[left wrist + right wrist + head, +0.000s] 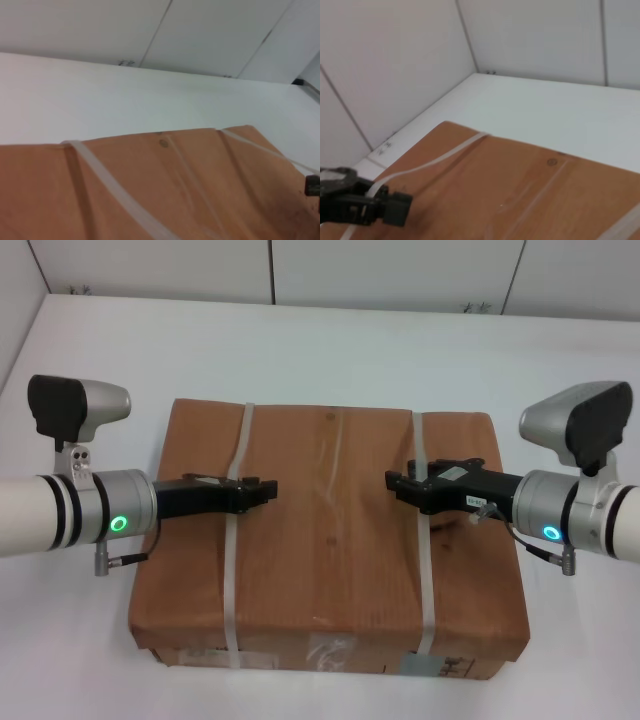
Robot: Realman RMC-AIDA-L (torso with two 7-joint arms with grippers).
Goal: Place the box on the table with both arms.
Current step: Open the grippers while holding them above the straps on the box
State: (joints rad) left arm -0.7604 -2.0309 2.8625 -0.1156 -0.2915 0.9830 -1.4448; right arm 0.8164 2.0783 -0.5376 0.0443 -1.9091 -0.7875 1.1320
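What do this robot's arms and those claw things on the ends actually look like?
Each arm is a fat silver-white cylinder with black bands and a glowing ring light, green on the left arm, bluish on the right. Both carry a silver-and-black camera pod and a thin cable. The left gripper and right gripper are flat, black and two-fingered; the right bears a small white label.

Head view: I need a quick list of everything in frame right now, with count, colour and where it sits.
box: one, brown paper wrap, centre of the table, nearer the front edge.
straps: two, whitish, running front to back across the box, one toward each side.
labels: whitish, on the box's front face.
table: one, white, under and around the box.
wall panels: white, behind the table.
left gripper: one, black, above the box at the left strap.
right gripper: one, black, above the box at the right strap.
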